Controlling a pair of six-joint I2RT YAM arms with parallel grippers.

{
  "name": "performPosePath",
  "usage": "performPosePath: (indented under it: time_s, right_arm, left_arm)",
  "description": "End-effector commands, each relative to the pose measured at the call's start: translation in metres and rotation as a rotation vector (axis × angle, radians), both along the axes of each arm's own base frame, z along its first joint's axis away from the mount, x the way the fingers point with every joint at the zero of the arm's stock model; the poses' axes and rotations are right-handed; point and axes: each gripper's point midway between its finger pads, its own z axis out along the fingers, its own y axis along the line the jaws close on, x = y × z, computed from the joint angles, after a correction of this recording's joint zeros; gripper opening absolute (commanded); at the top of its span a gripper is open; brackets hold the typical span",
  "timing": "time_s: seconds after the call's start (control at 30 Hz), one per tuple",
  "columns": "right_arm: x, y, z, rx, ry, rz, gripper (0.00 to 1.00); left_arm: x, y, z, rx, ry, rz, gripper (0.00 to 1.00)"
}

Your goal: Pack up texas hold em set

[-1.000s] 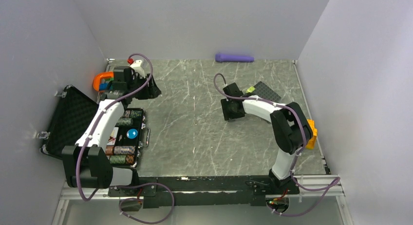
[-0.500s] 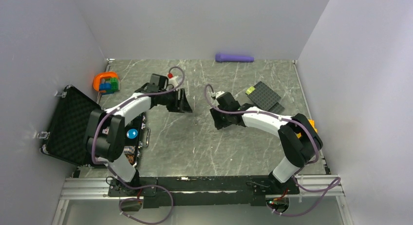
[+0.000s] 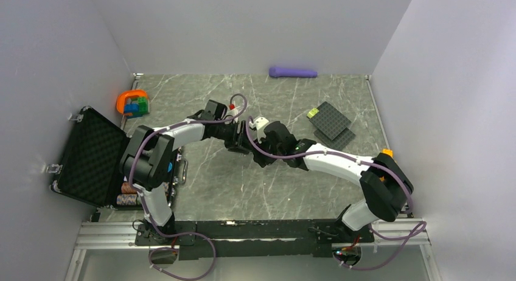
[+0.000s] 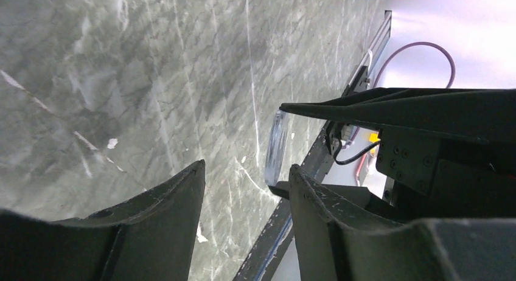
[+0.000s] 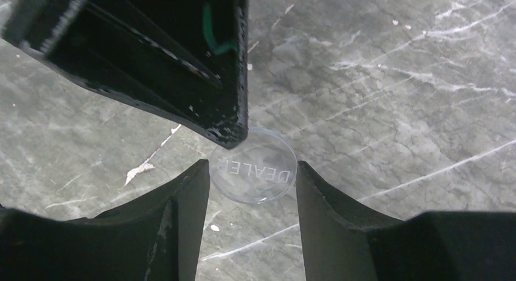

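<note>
A clear round dealer button [image 5: 253, 173] marked DEALER is held by its edges between the fingertips of my right gripper [image 5: 252, 165], a little above the marble table. In the left wrist view the button [image 4: 275, 148] shows edge-on, just beyond my open left gripper [image 4: 246, 165] and close to its right finger. One left fingertip [image 5: 231, 126] overlaps the button's top edge. Both grippers meet at the table's middle, the left [image 3: 239, 137] beside the right [image 3: 252, 147]. The black foam-lined case [image 3: 91, 148] lies open at the left, with striped chip stacks [image 3: 129, 199] in its tray.
An orange ring toy with coloured blocks [image 3: 131, 103] sits at the back left. A purple object [image 3: 293, 72] lies by the back wall. Black studded plates [image 3: 331, 120] lie at the right. A yellow block [image 3: 387, 154] shows behind my right arm.
My left arm has swung from over the case to the table's middle. My right gripper has moved left to meet it.
</note>
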Motion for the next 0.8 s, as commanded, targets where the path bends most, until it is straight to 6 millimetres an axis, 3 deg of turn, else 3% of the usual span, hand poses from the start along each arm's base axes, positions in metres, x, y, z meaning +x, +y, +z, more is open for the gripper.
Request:
performPosePath:
  time_s: [0.0,0.2,0.6,0.77]
  right_arm:
    - [0.002,0.013,0.024,0.064,-0.084,0.052,0.33]
    - [-0.001,0.016,0.026,0.058,-0.095,0.067,0.33]
    - [0.001,0.013,0.022,0.025,-0.103,0.052,0.33]
    - [0.003,0.01,0.022,0.017,-0.115,0.031,0.39]
  left_arm:
    - [-0.007,-0.015,0.009,-0.07,0.001,-0.06,0.57]
    - [-0.014,-0.022,0.008,-0.081,0.019,-0.089,0.52]
    - [-0.022,-0.031,0.011,-0.129,0.047,-0.133,0.12]
    - [-0.024,-0.032,0.013,-0.137,0.042,-0.141,0.0]
